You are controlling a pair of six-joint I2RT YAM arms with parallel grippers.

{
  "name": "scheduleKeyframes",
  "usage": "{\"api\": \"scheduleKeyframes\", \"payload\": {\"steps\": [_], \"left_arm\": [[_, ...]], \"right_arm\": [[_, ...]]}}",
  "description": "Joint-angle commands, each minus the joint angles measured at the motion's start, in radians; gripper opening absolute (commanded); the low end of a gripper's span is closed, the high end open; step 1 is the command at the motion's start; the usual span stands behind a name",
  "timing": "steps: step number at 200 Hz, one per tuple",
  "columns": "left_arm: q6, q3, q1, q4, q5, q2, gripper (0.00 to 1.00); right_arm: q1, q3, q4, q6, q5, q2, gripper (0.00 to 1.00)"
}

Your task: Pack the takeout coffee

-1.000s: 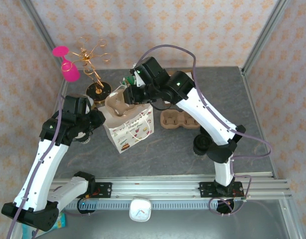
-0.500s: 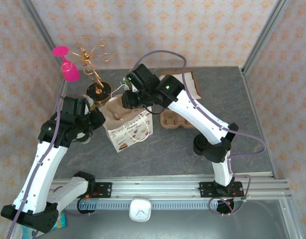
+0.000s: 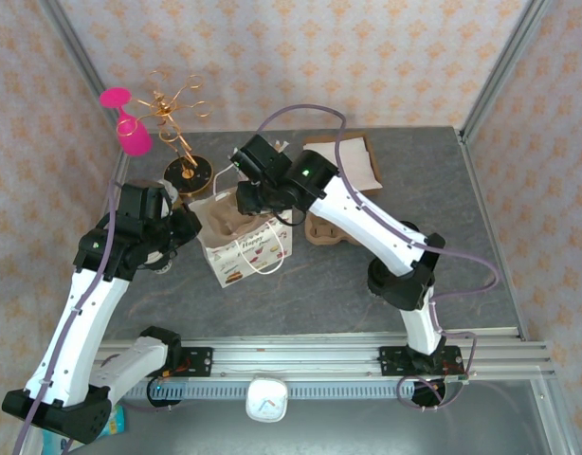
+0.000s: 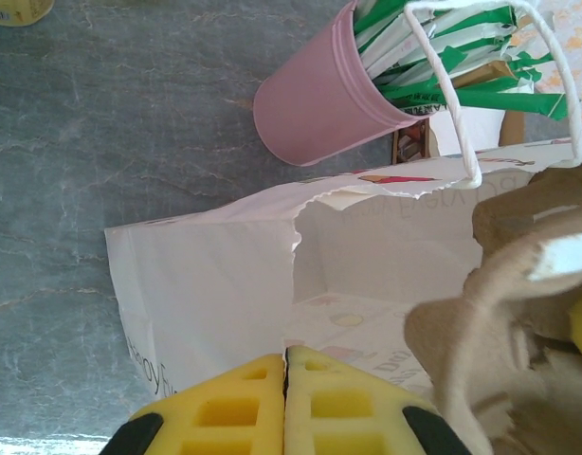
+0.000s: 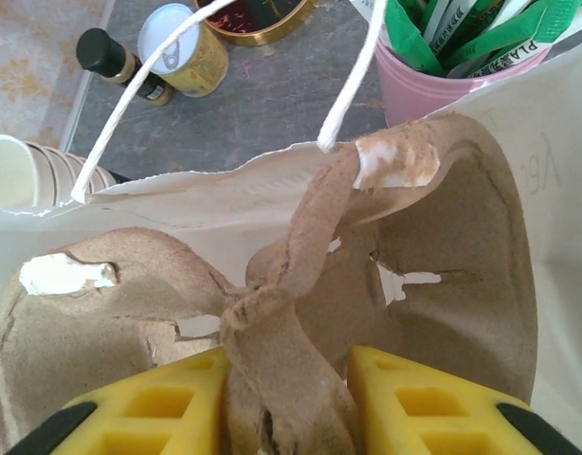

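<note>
The takeout coffee with its black lid is hidden or out of view. A white printed paper bag [image 3: 253,248] [image 4: 206,275] stands open mid-table. My left gripper [image 3: 198,220] [image 4: 285,365] is shut on the bag's left rim, next to a tear in the paper. My right gripper [image 3: 245,194] [image 5: 286,379] reaches into the bag from above. It is shut on the centre ridge of a brown cardboard cup carrier [image 5: 433,275] [image 4: 500,313] [image 3: 220,216], which sits tilted and crumpled inside the bag's mouth.
A second cup carrier [image 3: 334,227] lies just right of the bag, with a flat brown tray [image 3: 353,161] behind it. Behind the bag are a pink cup of green packets [image 4: 319,104] [image 5: 443,85], a stack of lidless cream cups [image 5: 26,175], a can [image 5: 182,47] and a gold wire stand [image 3: 182,142].
My right gripper has moved down, and the carrier has sunk deeper into the bag. The left arm has kept its hold on the bag's rim.
</note>
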Motion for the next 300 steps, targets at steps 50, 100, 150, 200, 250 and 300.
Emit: {"api": "scheduleKeyframes", "payload": {"steps": [50, 100, 150, 200, 250, 300], "left_arm": [[0.013, -0.013, -0.007, 0.034, 0.052, -0.010, 0.08], [0.025, -0.013, -0.007, 0.022, 0.020, -0.006, 0.08], [0.019, -0.025, -0.007, 0.014, -0.035, -0.004, 0.08], [0.025, -0.046, -0.007, 0.039, -0.016, -0.014, 0.08], [0.029, -0.092, -0.011, 0.077, 0.041, -0.073, 0.08], [0.045, -0.114, -0.010, 0.091, 0.064, -0.075, 0.08]], "right_arm": [[0.007, 0.018, 0.023, 0.030, 0.009, 0.066, 0.34], [0.032, -0.009, -0.003, 0.013, 0.020, 0.089, 0.33], [0.036, -0.055, -0.030, 0.000, -0.016, 0.041, 0.32], [0.048, -0.132, -0.031, 0.018, -0.058, 0.003, 0.32], [0.047, -0.108, -0.055, 0.039, -0.055, 0.055, 0.32], [0.030, -0.025, -0.081, 0.050, -0.078, 0.122, 0.32]]}}
